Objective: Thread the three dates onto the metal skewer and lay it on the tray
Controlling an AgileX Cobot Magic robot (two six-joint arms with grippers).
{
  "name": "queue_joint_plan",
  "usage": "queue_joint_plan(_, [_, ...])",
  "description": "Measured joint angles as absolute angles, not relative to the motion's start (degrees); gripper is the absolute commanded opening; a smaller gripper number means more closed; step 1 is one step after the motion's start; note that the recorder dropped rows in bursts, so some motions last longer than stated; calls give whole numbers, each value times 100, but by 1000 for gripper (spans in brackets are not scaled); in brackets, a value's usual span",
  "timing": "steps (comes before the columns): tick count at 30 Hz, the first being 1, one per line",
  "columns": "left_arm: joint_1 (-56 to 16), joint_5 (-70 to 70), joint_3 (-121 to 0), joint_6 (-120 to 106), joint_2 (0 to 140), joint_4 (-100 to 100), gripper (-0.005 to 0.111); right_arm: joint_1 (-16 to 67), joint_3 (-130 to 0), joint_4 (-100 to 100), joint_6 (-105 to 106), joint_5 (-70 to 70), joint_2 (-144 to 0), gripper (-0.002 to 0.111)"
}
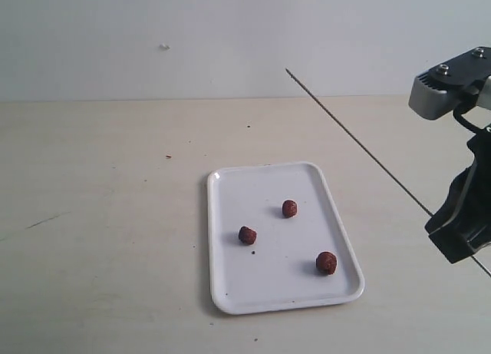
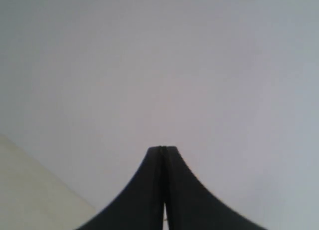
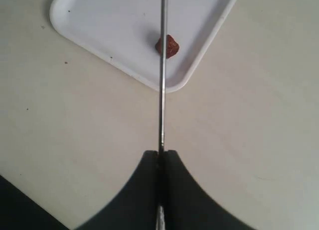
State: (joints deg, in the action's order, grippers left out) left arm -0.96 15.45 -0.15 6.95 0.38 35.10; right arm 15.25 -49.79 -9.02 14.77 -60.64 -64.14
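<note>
Three dates lie apart on the white tray [image 1: 230,292]: one toward the back [image 1: 289,208], one to its left [image 1: 247,235], one near the front right corner [image 1: 326,263]. My right gripper [image 1: 453,231] hangs right of the tray, above the table, shut on the metal skewer [image 1: 353,139], which slants up and back to the left in the air. In the right wrist view the skewer [image 3: 161,90] runs out from the shut gripper [image 3: 160,152] over one date [image 3: 167,46] on the tray [image 3: 99,20]. My left gripper [image 2: 161,149] is shut with nothing in it, facing a blank wall.
The pale table [image 1: 92,216] stretches left of the tray with a few dark specks [image 1: 168,156]. A plain wall [image 1: 230,31] stands behind it. The left arm is outside the exterior view.
</note>
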Motion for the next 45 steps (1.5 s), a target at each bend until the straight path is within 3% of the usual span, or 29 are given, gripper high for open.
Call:
queue_joint_plan(6, [-96,1766,-292,1151,1246,3615,0,1525,-4979,-929,1477,-6088,-6414,0])
queue_joint_plan(9, [-96,1357,-1383,1176,2600,2770,0,1525,-4979,-929,1477,-6108,-6414,0])
queue_joint_plan(14, [-96,-774,-4071,884,5089,1500,0,1525,-4979,-929,1477,-6131,-6414,0])
queue_joint_plan(21, [-96,-3538,-6813,-1288,7297,1998,0,1525,-4979,-929,1477,-6131,-6414,0])
queue_joint_plan(28, [-222,-5831,-8427,-2902,9006,2900,0,1525,-4979,-929,1477,-6152,-6414,0])
queue_joint_plan(34, [-960,-6856,-8721,-3100,10245,2954,0,1525,-4979,-929,1477,-6166,-6414,0])
queue_joint_plan(37, [-1479,-6912,-8754,-2954,10695,2954,8,1525,-4979,-816,1477,-6171,-6414,0])
queue_joint_plan(43, [-2605,-6743,-9082,-2328,11389,2630,43,1525,-4979,-658,1467,-6349,-6414,0])
queue_joint_plan(45, [-3018,-6735,-9295,-1862,11691,2365,46,1525,-4979,-559,1350,-6465,-6414,0])
